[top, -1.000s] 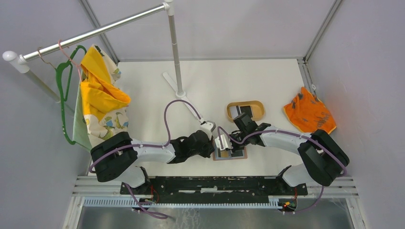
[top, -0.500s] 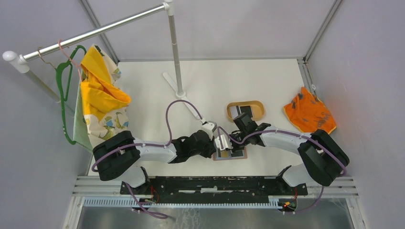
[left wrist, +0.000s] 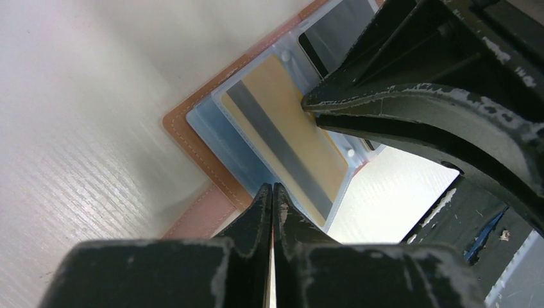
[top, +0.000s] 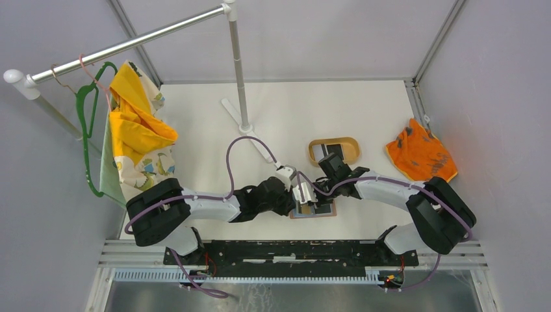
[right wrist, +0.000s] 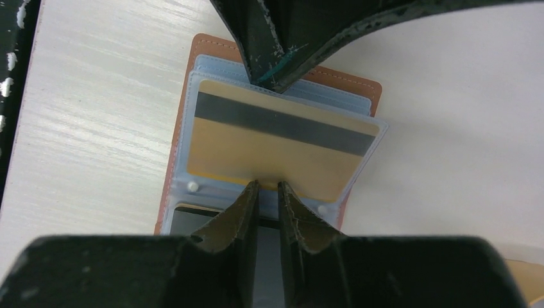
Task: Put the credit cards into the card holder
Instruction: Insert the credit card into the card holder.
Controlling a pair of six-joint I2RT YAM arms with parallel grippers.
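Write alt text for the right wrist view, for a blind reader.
A gold card with a dark stripe sits in a clear sleeve of the open brown card holder. The right claw, slightly open, meets its near edge; the left claw touches the far edge.

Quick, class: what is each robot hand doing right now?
Left hand: closed; whether it pinches anything cannot be told.
Right hand: slightly open, tips at the gold dark-striped plastic card, holding nothing.

The white table point(top: 195, 130) carried the open card holder point(top: 325, 212) directly under the left gripper point(left wrist: 272, 192) and right gripper point(right wrist: 268, 186). A tan tray point(top: 333, 140) lay just beyond the right gripper, an orange cloth point(top: 419, 156) well to its right, and a rack foot point(top: 245, 129) beyond the left gripper.
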